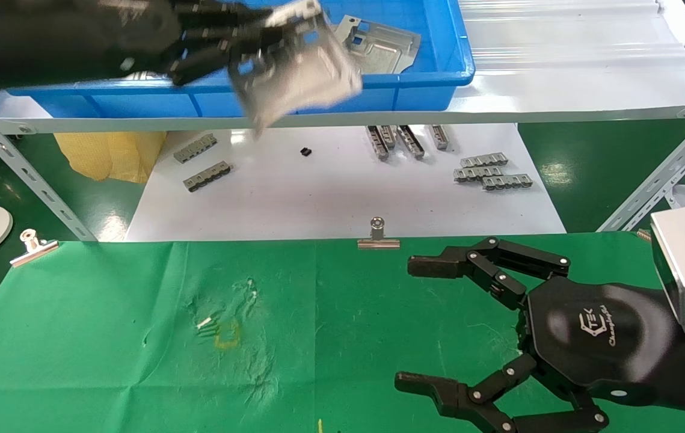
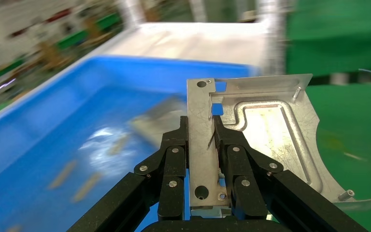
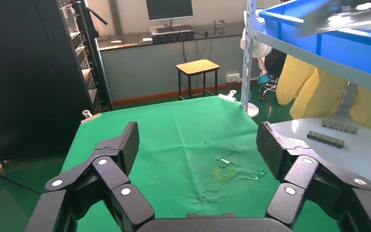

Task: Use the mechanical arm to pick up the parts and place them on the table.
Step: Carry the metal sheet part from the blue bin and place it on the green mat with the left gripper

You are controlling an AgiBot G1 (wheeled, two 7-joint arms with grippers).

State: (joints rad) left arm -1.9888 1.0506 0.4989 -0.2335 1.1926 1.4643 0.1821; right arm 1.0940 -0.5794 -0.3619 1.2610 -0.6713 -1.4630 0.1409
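Gripping a silver stamped plate [image 1: 297, 66] in my left gripper [image 1: 240, 45] at eleven o'clock above the blue tray [image 1: 432, 78]; right gripper [image 1: 420, 325] spread wide over green cloth [image 1: 107, 337].

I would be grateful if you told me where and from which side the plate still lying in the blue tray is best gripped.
My judgement: take the remaining plate by its left, raised folded edge, coming from above with one finger on each face. It lies flat in the blue tray, so only a rim offers purchase. The left gripper holds its own plate the same way, by one edge strip. The right gripper hangs open over the table.
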